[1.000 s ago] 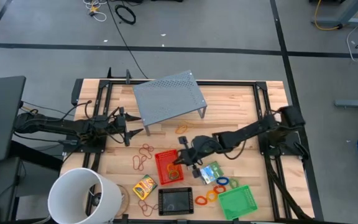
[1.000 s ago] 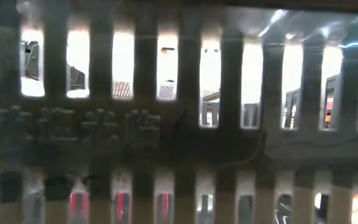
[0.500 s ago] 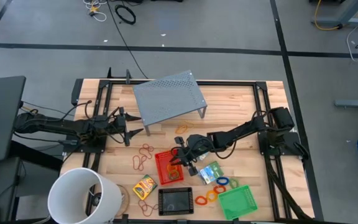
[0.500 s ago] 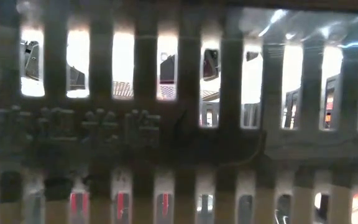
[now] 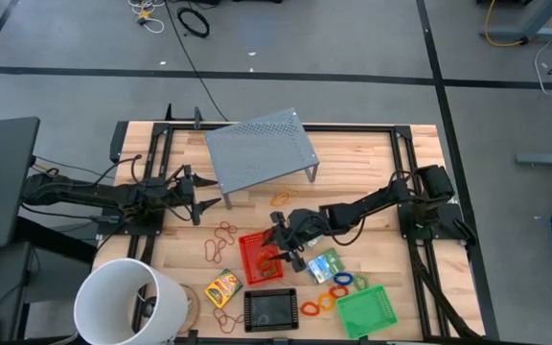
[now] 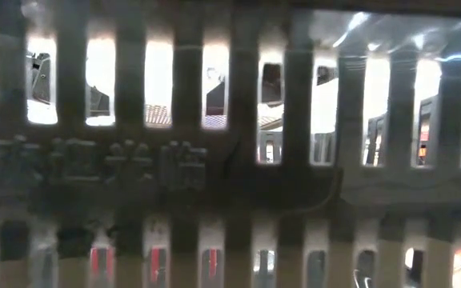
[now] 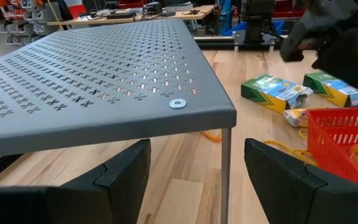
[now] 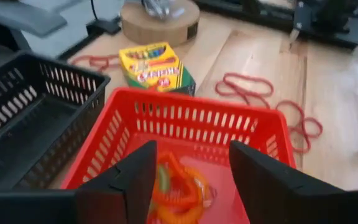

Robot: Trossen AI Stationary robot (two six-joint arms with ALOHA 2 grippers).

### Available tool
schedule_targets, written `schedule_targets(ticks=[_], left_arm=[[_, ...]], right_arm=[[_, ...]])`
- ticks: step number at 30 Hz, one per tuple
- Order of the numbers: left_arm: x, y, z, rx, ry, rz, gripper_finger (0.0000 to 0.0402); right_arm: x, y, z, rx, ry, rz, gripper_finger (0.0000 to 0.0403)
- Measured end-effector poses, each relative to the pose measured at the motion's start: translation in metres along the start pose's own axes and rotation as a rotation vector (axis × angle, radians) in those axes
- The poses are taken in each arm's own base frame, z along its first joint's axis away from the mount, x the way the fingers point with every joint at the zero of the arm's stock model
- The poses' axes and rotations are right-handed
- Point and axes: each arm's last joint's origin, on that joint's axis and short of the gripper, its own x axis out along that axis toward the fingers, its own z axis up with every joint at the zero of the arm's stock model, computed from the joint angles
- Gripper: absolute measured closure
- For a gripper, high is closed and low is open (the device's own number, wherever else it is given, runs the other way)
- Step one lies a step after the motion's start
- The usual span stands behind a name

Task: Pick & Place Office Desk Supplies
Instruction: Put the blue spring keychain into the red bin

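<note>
The left gripper (image 5: pixel 202 199), its fingers apart and empty, waits left of the small red mesh plastic tray (image 5: pixel 261 258), beside the grey perforated metal riser (image 5: pixel 261 149). Thin red rubber bands (image 5: pixel 220 239) lie on the wood just left of the tray, the yellow-green cardboard crayon box (image 5: pixel 222 287) below them. The right gripper (image 5: pixel 278 251) hovers over the tray with fingers spread, holding nothing; orange bands (image 8: pixel 178 185) lie inside the tray beneath it. Teal-green packets (image 5: pixel 325 265) sit right of the tray.
</note>
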Motion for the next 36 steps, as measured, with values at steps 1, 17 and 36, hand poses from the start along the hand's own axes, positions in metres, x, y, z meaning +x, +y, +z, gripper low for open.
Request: schedule_targets(ticks=[1,17,36], left_arm=[[0.0,0.0,0.0,0.0,0.001,0.0,0.014],[0.0,0.0,-0.002,-0.006,0.019,-0.004,0.014],[0.0,0.0,-0.002,-0.005,0.02,-0.004,0.014]], right_arm=[[-0.002,0.002,0.002,-0.002,0.011,-0.01,0.0196],[-0.074,0.059,0.002,0.306,0.555,-0.124,0.0208],[-0.106,0.12,-0.012,0.673,0.882,-0.187,0.0208]])
